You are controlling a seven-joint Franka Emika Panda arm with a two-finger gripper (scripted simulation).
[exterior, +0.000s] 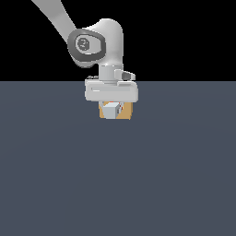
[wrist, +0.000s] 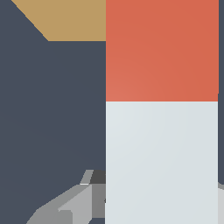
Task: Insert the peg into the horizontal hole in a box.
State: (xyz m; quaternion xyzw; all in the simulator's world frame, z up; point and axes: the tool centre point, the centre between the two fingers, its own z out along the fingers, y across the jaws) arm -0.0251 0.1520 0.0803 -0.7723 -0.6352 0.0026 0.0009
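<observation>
Nearest in the exterior view: pale grey-white end of the peg (exterior: 110,110), facing the camera, low under the gripper (exterior: 111,107). Pinched around the peg (wrist: 161,131), with one grey finger (wrist: 72,205) showing beside the pale part in the wrist view. Directly behind the peg, the tan box (exterior: 127,111), its edges peeking out on both sides and touching the floor (exterior: 115,184). Hole hidden behind the peg; whether the tip has entered cannot be told. In the wrist view, red-orange end pointing toward the box (wrist: 70,19), tan face just beyond it. Above, the white arm (exterior: 99,41) bending down over the box.
</observation>
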